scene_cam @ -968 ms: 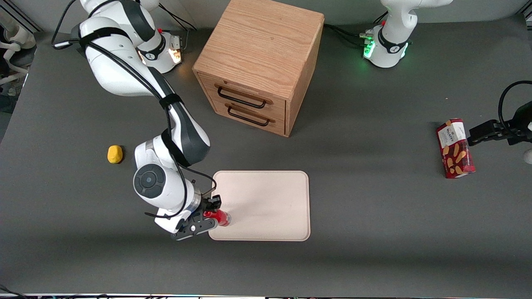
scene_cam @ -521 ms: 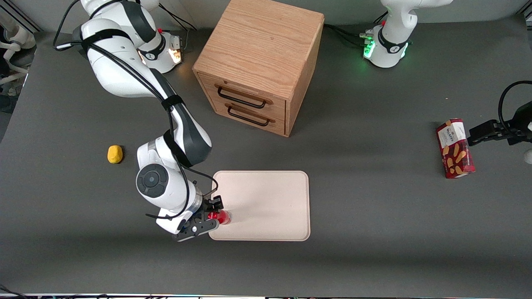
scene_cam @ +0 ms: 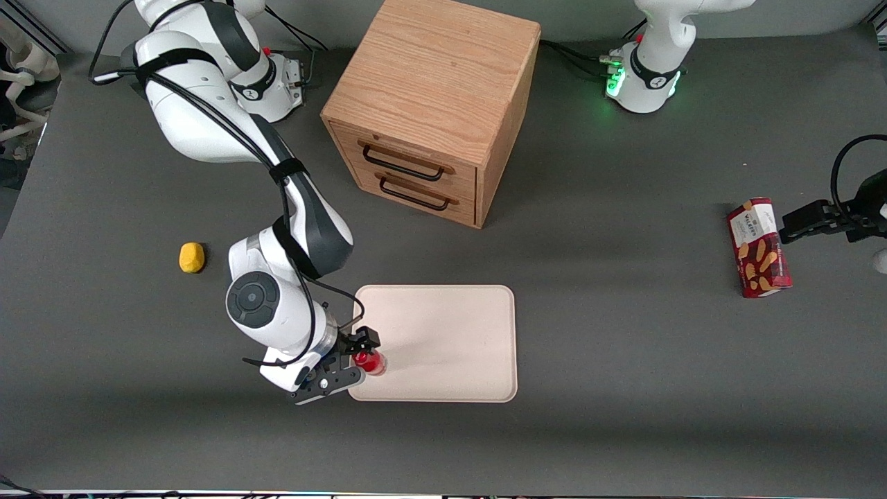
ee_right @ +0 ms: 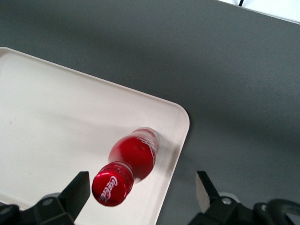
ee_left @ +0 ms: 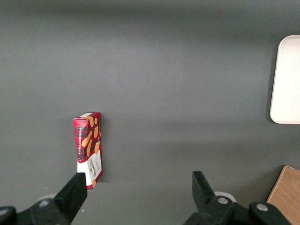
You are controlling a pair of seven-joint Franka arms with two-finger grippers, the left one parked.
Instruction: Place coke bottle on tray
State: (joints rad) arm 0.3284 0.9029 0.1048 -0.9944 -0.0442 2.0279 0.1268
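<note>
From my remote console, the right arm's gripper point(scene_cam: 355, 359) hangs over the corner of the tray point(scene_cam: 450, 333) that lies nearest the front camera on the working arm's end, its fingers point(ee_right: 78, 191) spread wide with clear space on either side of the coke bottle point(scene_cam: 370, 362). The bottle stands on the tray directly below the gripper, just inside the low rim; in the wrist view its red cap point(ee_right: 110, 189) points up between the two fingers, neither of which seems to touch it, though I cannot be sure from this angle. A yellow lump point(scene_cam: 191, 257) sits on the dark table point(scene_cam: 624, 388) farther from the front camera than the gripper, well apart from it. The wooden drawer cabinet point(scene_cam: 433, 104) stands farther back still, and a red snack box point(scene_cam: 759, 247) lies toward the parked arm's end.
</note>
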